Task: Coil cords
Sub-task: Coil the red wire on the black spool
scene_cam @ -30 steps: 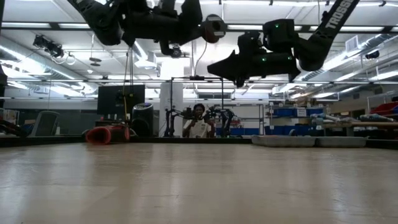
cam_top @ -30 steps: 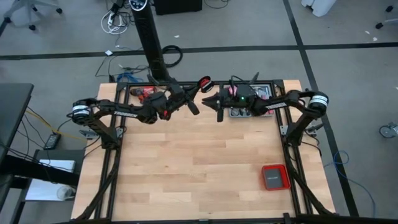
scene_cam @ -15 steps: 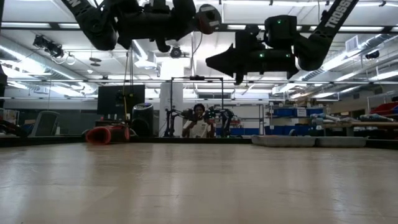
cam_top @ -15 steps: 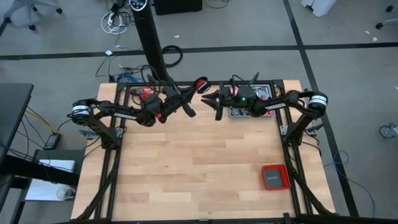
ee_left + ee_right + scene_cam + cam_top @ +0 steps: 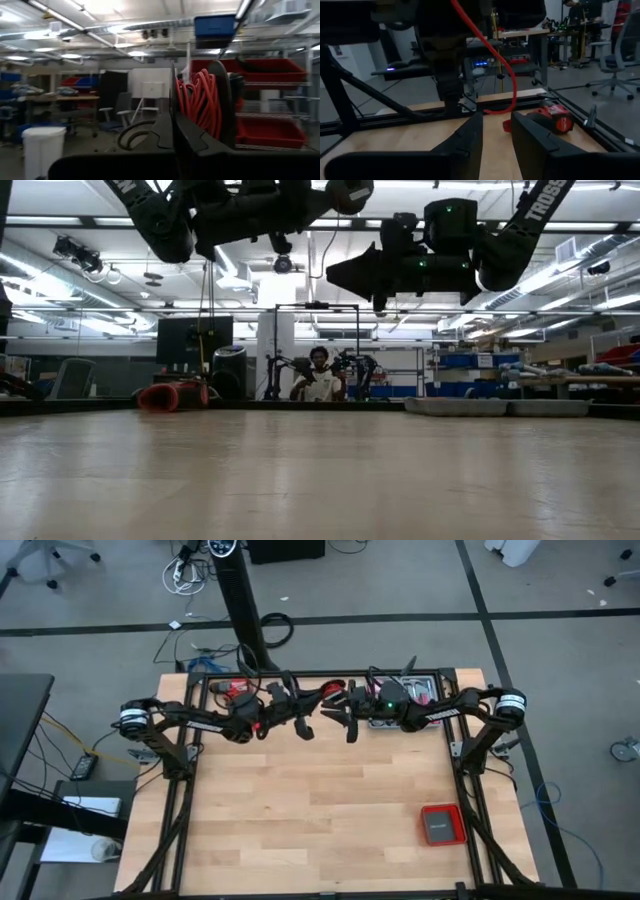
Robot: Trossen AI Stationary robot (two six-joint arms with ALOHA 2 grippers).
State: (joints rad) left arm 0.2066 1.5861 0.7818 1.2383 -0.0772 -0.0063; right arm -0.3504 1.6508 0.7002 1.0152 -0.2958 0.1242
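**Right jaws opened wider; coil now carried by the left arm alone**

The two dark arms meet high above the far edge of the pale wooden table [image 5: 310,810], at roughly 12 o'clock on the tabletop. Over the last second the left arm has turned its load and raised it slightly.

The left gripper [image 5: 175,125] is clenched on the coiled thin red cord [image 5: 200,102], which sits wound as a ring just beside its fingers (a loose red strand hangs free in the right wrist view [image 5: 495,60]).

The right gripper [image 5: 496,131] has spread its fingers and grasps nothing; it points toward 9 o'clock, at the coil.

Judgement: the wider opening most likely ends one winding pass. The right gripper must re-take the loose strand before another turn can be laid.

The red-and-black power drill [image 5: 552,117] lies untouched at the table's far edge.
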